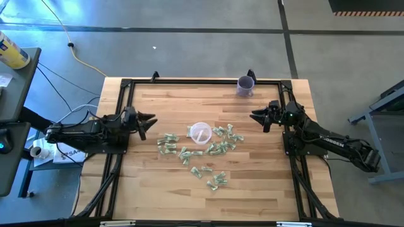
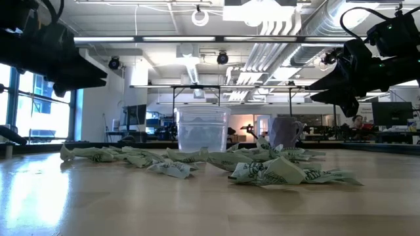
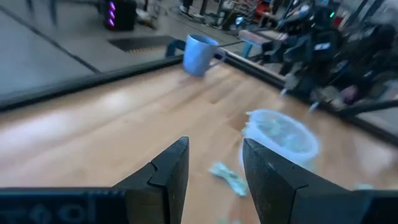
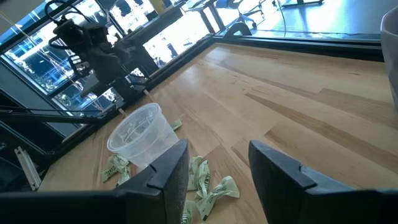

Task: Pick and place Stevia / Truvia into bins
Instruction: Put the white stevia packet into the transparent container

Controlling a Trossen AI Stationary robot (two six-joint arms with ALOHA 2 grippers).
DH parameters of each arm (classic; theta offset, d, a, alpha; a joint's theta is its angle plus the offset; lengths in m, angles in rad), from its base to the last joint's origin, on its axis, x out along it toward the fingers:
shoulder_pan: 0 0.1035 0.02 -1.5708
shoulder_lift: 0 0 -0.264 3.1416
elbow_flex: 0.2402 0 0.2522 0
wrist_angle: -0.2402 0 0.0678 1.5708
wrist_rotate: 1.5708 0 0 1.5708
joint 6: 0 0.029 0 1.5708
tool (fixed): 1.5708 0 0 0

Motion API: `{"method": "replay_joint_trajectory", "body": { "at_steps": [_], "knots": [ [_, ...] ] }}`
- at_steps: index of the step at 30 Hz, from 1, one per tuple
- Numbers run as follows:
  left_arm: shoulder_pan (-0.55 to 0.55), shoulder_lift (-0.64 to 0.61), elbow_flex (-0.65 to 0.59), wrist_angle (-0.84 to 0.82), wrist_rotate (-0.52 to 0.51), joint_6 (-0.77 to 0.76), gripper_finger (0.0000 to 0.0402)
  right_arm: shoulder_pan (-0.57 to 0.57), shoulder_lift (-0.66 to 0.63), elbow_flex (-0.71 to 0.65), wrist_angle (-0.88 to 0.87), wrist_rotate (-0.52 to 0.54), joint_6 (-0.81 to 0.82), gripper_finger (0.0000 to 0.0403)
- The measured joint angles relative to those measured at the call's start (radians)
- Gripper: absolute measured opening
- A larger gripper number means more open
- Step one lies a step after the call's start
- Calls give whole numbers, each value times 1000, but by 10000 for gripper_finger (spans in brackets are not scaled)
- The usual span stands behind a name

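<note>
Wood planks made up your table (image 1: 158, 183). Your left gripper (image 3: 214, 171) and right gripper (image 4: 217, 171) both hung above it, jaws apart, holding nothing. Between them, small green and white paper packets (image 1: 202, 151) lay crumpled around the round see-through plastic cup (image 1: 200, 132). Reaching low, you could have knocked that light cup over.

Lab: exposed ducts (image 2: 341, 29), workstations

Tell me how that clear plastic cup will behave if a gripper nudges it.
The cup looks thin-walled and holds little, so it is probably light and would slide or tip easily. Packets crowd its base, so a nudge would likely drag them along.
</note>
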Motion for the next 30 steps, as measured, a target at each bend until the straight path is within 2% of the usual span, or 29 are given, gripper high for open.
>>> {"method": "replay_joint_trajectory", "body": {
  "at_steps": [3, 6, 9, 17, 25, 30],
  "knots": [
    [0, 0, 0, 1, 11, -52, 184, 0, 0, 0, 0, 0, 0, 162],
    [0, 0, 0, 5, 50, -237, 184, 0, 0, 0, 0, 0, 0, 162],
    [0, 0, 0, 10, 49, -342, 184, 0, 0, 0, 0, 0, 0, 159],
    [0, 0, 0, 20, 47, -397, 184, 0, 0, 0, 0, 0, 0, 160],
    [0, 14, 2, 54, -101, -588, 184, 0, 0, 0, -1, 0, -85, 160],
    [0, 14, 2, 52, -154, -716, 184, 0, 0, 0, -1, 4, -80, 156]
  ]
}}
